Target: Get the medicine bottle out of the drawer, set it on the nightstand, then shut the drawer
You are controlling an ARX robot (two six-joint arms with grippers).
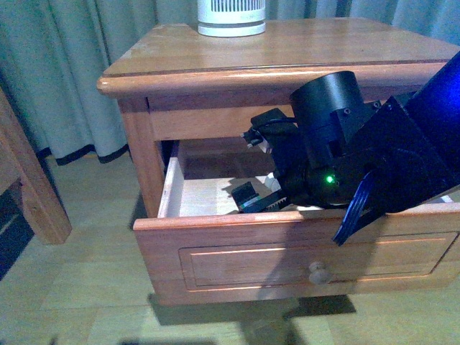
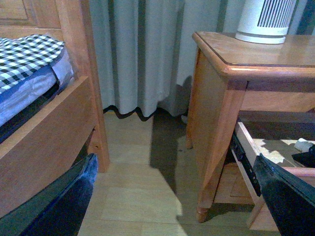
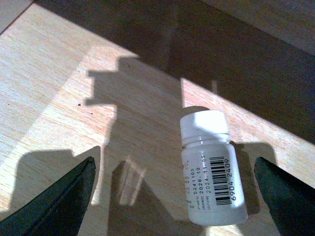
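Observation:
The medicine bottle (image 3: 211, 167), white with a white cap and a barcode label, lies on its side on the pale floor of the open drawer (image 3: 74, 73). My right gripper (image 3: 172, 201) is open just over it. The bottle sits between the two dark fingers (image 3: 54, 201), nearer one of them, and touches neither. In the front view the right arm reaches down into the pulled-out drawer (image 1: 287, 251) of the nightstand (image 1: 287, 50) and partly hides the bottle. My left gripper (image 2: 172, 206) is open and empty, held up high in front of the gap between the bed and the nightstand (image 2: 216, 98).
A large white ribbed appliance (image 1: 230, 18) stands at the back of the nightstand top. The drawer's round knob (image 1: 318, 272) faces me. A wooden bed frame (image 2: 49, 132) with checked bedding stands to the left. Grey curtains (image 2: 142, 54) hang behind, over wooden flooring (image 2: 138, 187).

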